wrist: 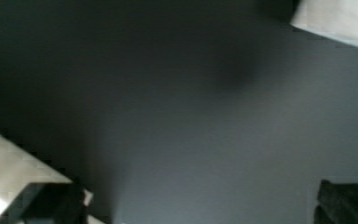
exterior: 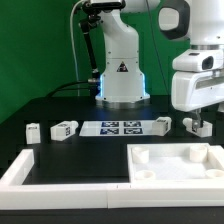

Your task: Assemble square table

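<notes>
The white square table top (exterior: 176, 166) lies tray-like at the front on the exterior view's right, with raised rim and corner sockets. Three short white tagged legs lie on the black table: one (exterior: 33, 132) and another (exterior: 65, 128) on the exterior view's left, and one (exterior: 162, 124) right of the marker board. A fourth leg lies by my gripper. My gripper (exterior: 197, 127) hangs low just behind the top's far right edge. In the blurred wrist view my gripper (wrist: 197, 205) is open wide with only dark table between the fingers (wrist: 48, 205). White shapes (wrist: 341, 14) show at the frame's edges.
The marker board (exterior: 112, 127) lies flat at the table's middle. Long white border rails (exterior: 20, 166) run along the front and the exterior view's left. The robot's white base (exterior: 122, 75) stands at the back, with cables beside it.
</notes>
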Controlling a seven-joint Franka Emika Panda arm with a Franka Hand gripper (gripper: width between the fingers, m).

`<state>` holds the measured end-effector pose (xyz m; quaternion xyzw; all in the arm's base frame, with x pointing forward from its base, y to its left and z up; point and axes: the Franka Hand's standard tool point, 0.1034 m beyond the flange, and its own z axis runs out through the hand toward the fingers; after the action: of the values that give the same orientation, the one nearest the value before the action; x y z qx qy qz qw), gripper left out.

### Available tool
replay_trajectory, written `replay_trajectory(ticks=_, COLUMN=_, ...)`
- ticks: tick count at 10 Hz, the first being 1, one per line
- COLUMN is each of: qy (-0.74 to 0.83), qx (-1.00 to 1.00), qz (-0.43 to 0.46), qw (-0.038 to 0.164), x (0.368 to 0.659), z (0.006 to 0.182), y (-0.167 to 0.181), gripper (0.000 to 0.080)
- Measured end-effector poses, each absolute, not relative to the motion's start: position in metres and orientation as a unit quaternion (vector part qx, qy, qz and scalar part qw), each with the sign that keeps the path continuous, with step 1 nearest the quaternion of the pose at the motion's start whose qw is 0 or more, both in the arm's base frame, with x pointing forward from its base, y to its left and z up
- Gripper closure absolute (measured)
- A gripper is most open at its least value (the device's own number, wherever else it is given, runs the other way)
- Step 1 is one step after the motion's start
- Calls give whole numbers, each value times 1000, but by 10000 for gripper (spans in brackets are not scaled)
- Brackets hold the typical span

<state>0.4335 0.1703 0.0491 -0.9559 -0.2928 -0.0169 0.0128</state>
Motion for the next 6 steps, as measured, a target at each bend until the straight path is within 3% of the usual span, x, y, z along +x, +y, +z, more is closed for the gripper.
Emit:
replay_trajectory(ticks=2, qy=-282, qx=-959, qz=-16, qw=15, x=433, z=49, y=170, gripper=151)
replay_trajectory(ticks=4, qy=-248, qx=-969, qz=12, qw=12, x=415, z=45, y=186, gripper=151)
replay_trajectory(ticks=6, qy=-253, qx=-964, qz=78, qw=-11, x=389, z=43, y=195, gripper=151)
